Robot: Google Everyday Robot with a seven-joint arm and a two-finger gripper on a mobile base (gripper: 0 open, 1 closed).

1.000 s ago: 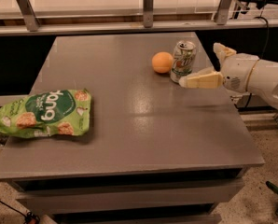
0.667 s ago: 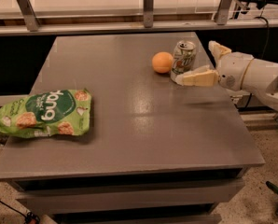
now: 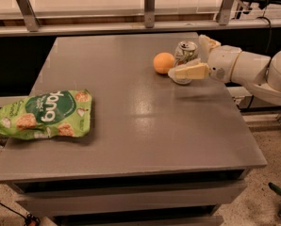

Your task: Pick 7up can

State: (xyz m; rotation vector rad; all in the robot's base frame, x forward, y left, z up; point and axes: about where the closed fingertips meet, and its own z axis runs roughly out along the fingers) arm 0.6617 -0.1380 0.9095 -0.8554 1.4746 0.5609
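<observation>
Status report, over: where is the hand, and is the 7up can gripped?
Hand open, a finger each side of the 7up can. Can standing on the table, not clamped. Orange ball close beside it.

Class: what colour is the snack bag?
Snack bag green, camera view; end effector at 7up can.

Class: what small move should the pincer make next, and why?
Probably close the pincer on the 7up can: its open fingers sit either side of it, and the orange ball lies close beside, so pushing further risks a knock.
</observation>
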